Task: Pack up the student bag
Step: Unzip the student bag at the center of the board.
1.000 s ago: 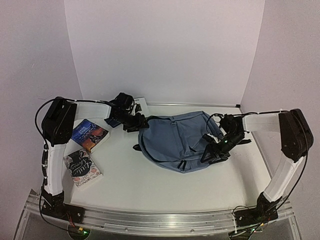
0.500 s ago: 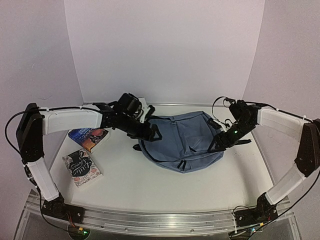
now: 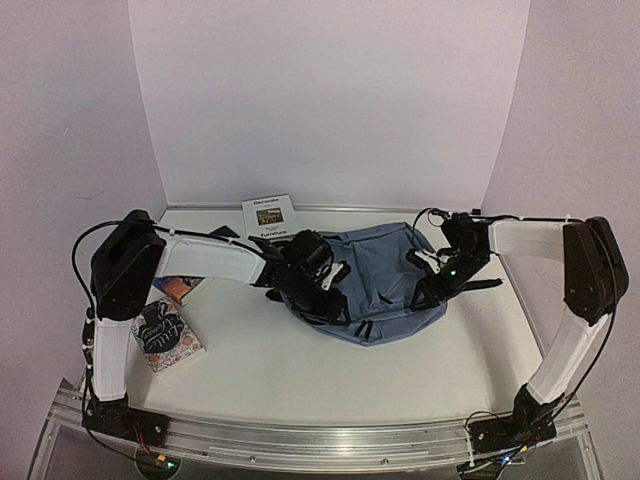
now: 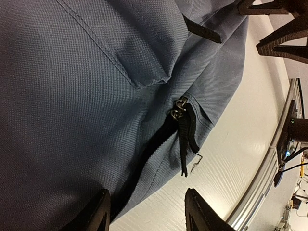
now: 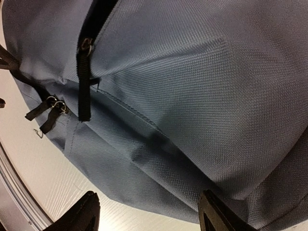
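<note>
Blue bag (image 3: 380, 270) flat on the table (image 3: 260, 370).
Its edge and zip pulls (image 4: 179, 109) lie under the left gripper (image 4: 147, 214), jaws apart, empty; the right gripper (image 5: 149, 214), likewise apart and empty, hangs over its side.

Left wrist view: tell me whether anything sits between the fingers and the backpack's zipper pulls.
Nothing visible does. The left fingers hover apart over the backpack; only its own fabric and a strip of table lie between them and the black zipper pulls.
</note>
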`<state>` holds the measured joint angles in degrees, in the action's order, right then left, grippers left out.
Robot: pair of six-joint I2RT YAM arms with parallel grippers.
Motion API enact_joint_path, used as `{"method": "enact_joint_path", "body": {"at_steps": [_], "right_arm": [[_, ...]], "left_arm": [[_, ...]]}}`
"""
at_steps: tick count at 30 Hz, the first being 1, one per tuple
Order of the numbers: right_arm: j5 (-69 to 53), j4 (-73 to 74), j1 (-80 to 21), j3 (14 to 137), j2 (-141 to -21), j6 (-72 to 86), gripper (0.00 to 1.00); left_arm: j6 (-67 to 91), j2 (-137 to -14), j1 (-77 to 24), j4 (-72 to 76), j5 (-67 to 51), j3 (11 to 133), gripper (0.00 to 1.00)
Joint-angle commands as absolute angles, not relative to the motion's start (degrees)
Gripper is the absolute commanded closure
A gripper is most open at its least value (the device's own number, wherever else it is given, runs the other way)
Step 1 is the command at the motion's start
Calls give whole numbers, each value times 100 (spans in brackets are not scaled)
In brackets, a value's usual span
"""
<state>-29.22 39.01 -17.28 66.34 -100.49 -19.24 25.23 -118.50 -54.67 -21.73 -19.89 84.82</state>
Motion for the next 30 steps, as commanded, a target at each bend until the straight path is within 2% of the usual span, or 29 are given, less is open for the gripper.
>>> {"method": "enact_joint_path", "body": {"at_steps": [1, 8, 23, 30], "right_arm": [[-2799, 3593, -1728, 6483, -10283, -1786, 30], [-2848, 3460, -1729, 6343, -10482, -1687, 34], [-2921, 3419, -1730, 6250, -10584, -1611, 36], [-2935, 3419, -1731, 6220, -10570, -1600, 37]], "left_arm": [[2669, -12111, -5547, -1988, -2130, 9046, 51], [2694, -12236, -5675, -1975, -2170, 9183, 58], [2627, -11853, -5989, -2200, -1400, 9069, 60], [2768, -11360, -6004, -2153, -906, 8868, 57]]}}
